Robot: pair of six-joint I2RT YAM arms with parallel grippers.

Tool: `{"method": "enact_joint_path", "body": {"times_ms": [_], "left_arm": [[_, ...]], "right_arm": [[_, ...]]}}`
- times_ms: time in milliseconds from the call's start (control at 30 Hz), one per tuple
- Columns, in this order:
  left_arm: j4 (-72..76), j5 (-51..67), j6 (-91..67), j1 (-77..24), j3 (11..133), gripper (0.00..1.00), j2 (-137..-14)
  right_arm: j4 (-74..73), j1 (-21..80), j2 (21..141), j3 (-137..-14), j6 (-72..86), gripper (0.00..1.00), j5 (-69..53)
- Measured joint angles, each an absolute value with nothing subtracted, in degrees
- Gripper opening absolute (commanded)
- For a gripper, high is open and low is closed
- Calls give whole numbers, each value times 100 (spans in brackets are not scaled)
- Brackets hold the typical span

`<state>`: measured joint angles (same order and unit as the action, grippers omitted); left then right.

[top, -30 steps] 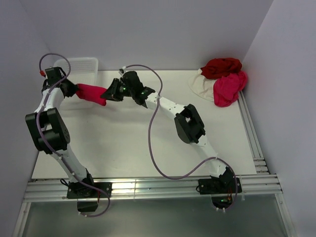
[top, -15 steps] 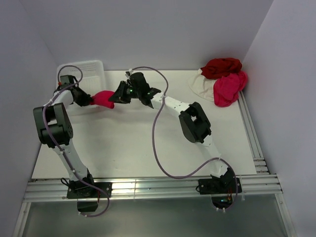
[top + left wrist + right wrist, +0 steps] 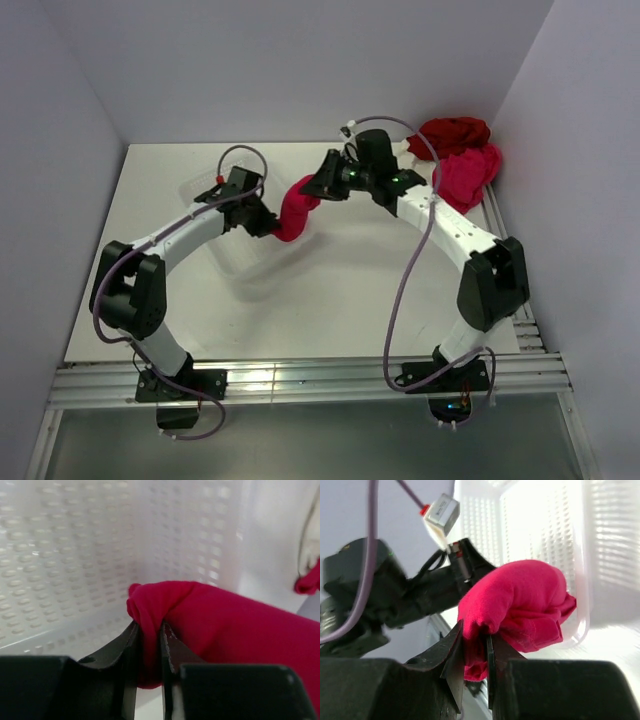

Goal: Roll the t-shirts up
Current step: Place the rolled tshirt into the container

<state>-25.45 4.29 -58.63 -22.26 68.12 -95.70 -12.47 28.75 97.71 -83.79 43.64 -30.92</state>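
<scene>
A rolled bright crimson t-shirt (image 3: 293, 210) hangs in the air between both grippers, over a white mesh basket (image 3: 215, 255). My left gripper (image 3: 266, 222) is shut on the roll's lower left end, and cloth is pinched between its fingers in the left wrist view (image 3: 148, 645). My right gripper (image 3: 320, 187) is shut on the upper right end (image 3: 475, 650). The roll (image 3: 225, 625) (image 3: 520, 600) stays bundled, with the basket wall (image 3: 75, 555) (image 3: 545, 525) close behind it. A dark red t-shirt (image 3: 450, 135), a pink one (image 3: 465, 178) and a cream one (image 3: 408, 150) lie piled at the back right.
The right arm reaches across in front of the pile. The left arm (image 3: 395, 595) shows dark behind the roll in the right wrist view. White walls close the table's back and sides. A metal rail (image 3: 300, 380) runs along the near edge.
Both arms have carried the roll from the back left toward the middle of the table. The basket, earlier at the back left corner, now shows under the roll. Both grips are unchanged.
</scene>
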Motion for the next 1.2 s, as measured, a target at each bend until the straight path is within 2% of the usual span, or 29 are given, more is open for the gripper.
{"method": "enact_joint_path", "body": {"times_ms": [267, 367, 467, 600, 700, 1000, 1200], "left_arm": [[-3317, -32, -6447, -3774, 8499, 0, -10418], [-3599, 5, -6169, -3677, 8646, 0, -10374], [-3642, 198, -5612, -2954, 8650, 0, -10217], [-3566, 961, -4584, -1789, 8665, 0, -9918], [-3671, 1354, -3852, -1433, 8871, 0, -9883], [-4023, 1555, -2414, -1243, 9120, 0, -10385], [-4202, 1208, -2018, -1238, 9120, 0, -10678]], "right_arm": [[-1750, 2147, 7741, -6613, 3826, 0, -2978], [-1721, 2108, 7192, -6139, 3892, 0, -2987], [-1680, 2274, 6912, -5760, 4056, 0, -2928], [-1498, 2825, 7133, -5699, 4254, 0, -2545], [-1291, 3361, 7389, -5710, 4436, 0, -2191], [-1074, 4121, 7848, -5704, 4869, 0, -1345], [-965, 4694, 8757, -5763, 4906, 0, -993]]}}
